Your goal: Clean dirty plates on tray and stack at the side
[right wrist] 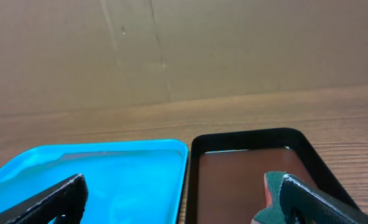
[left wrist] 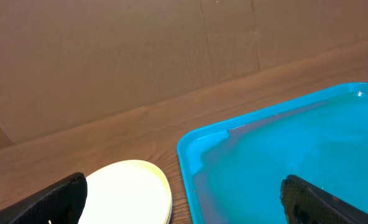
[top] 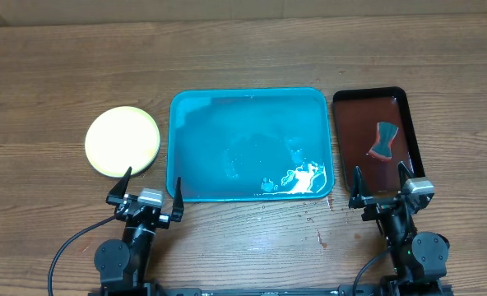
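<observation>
**Presently: both grippers wide and empty, plates beside the tray**

Overhead. Plates (top: 122,141) sit in a pile on the table (top: 243,49), at 9 o'clock from the tray (top: 227,123), just beside it and not touching. Only the pale yellow top face shows; count unclear. The tray holds no plate; a white wet smear (top: 301,178) lies toward its 5 o'clock corner. A dark tray (top: 336,140) stands at 3 o'clock of the turquoise one, with a sponge (top: 384,141) lying in it. The left gripper (top: 152,182) is at 5 o'clock from the plates, jaws spread fully, nothing between them. The right gripper (top: 381,174) is at the dark tray's 6 o'clock edge, equally wide, holding nothing.

Left wrist. The left gripper (left wrist: 183,180) is wide apart and empty. Plates (left wrist: 125,190) lie at 7 o'clock; the tray's corner (left wrist: 190,149) is at 4 o'clock.

Right wrist. The right gripper (right wrist: 181,183) is wide apart and empty. The tray (right wrist: 109,146) is at 8 o'clock, the dark tray (right wrist: 252,134) at 4 o'clock, and the sponge (right wrist: 272,186) is by the right-hand finger.
</observation>
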`<move>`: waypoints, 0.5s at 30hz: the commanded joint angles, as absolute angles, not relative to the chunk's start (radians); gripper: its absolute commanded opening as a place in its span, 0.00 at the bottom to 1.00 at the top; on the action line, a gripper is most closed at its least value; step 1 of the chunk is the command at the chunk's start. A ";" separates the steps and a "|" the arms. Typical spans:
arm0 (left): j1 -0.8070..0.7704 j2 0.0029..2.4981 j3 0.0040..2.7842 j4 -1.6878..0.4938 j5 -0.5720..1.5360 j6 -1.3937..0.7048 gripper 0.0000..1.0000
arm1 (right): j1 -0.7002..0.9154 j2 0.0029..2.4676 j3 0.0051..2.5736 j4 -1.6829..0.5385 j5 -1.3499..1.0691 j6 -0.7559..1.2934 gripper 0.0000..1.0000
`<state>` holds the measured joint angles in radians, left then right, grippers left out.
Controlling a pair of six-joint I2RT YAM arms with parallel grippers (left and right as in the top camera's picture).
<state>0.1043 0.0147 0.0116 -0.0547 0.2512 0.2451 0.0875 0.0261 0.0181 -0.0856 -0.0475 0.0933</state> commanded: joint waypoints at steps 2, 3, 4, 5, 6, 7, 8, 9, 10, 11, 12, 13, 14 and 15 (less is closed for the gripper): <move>0.098 0.004 0.004 -0.051 0.253 0.266 1.00 | 0.094 0.018 0.008 -0.080 -0.046 0.097 1.00; 0.098 0.004 0.004 -0.051 0.252 0.266 1.00 | 0.094 0.018 0.008 -0.080 -0.046 0.097 1.00; 0.098 0.004 0.004 -0.051 0.252 0.266 1.00 | 0.094 0.018 0.008 -0.080 -0.046 0.097 1.00; 0.098 0.004 0.004 -0.051 0.252 0.266 1.00 | 0.094 0.018 0.008 -0.080 -0.046 0.097 1.00; 0.098 0.004 0.004 -0.051 0.252 0.266 1.00 | 0.094 0.018 0.008 -0.080 -0.046 0.097 1.00; 0.098 0.004 0.004 -0.051 0.252 0.266 0.99 | 0.094 0.018 0.008 -0.080 -0.046 0.097 1.00; 0.098 0.004 0.004 -0.051 0.252 0.266 1.00 | 0.094 0.018 0.008 -0.080 -0.046 0.097 1.00; 0.098 0.004 0.004 -0.051 0.252 0.266 1.00 | 0.094 0.018 0.008 -0.080 -0.046 0.097 1.00; 0.098 0.004 0.004 -0.051 0.252 0.266 1.00 | 0.094 0.018 0.008 -0.080 -0.046 0.097 1.00; 0.098 0.004 0.004 -0.051 0.252 0.266 1.00 | 0.094 0.018 0.008 -0.080 -0.046 0.097 1.00; 0.098 0.004 0.004 -0.051 0.253 0.266 1.00 | 0.094 0.018 0.008 -0.080 -0.046 0.097 1.00; 0.098 0.004 0.004 -0.051 0.252 0.266 1.00 | 0.094 0.018 0.008 -0.080 -0.046 0.097 1.00; 0.098 0.004 0.004 -0.051 0.252 0.266 1.00 | 0.094 0.018 0.008 -0.080 -0.046 0.097 1.00; 0.098 0.004 0.004 -0.051 0.253 0.266 1.00 | 0.094 0.018 0.008 -0.080 -0.046 0.097 1.00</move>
